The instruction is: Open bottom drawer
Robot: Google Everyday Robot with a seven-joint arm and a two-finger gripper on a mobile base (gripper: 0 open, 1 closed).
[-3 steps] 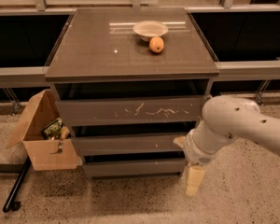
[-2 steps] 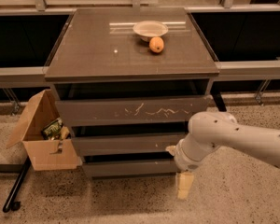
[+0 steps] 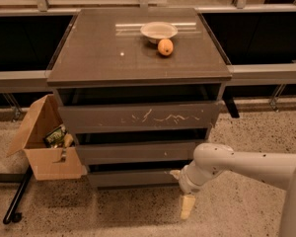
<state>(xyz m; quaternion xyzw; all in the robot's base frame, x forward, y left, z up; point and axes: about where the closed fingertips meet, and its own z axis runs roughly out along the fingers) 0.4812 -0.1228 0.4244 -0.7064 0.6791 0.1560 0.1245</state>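
Observation:
The bottom drawer is the lowest, plain dark grey-brown front of the cabinet, just above the floor. It sits nearly flush, with a dark gap above it. My gripper hangs from the white arm that reaches in from the right. It is at the drawer's right end, a little in front of it and below its front edge. One cream finger points down at the floor.
The cabinet top carries a white bowl and an orange. The scratched top drawer front and the middle front lie above. An open cardboard box stands at the left, beside a black pole.
My arm has swung left and down, from beside the cabinet's right side to the right end of the bottom drawer. The drawers have not moved.

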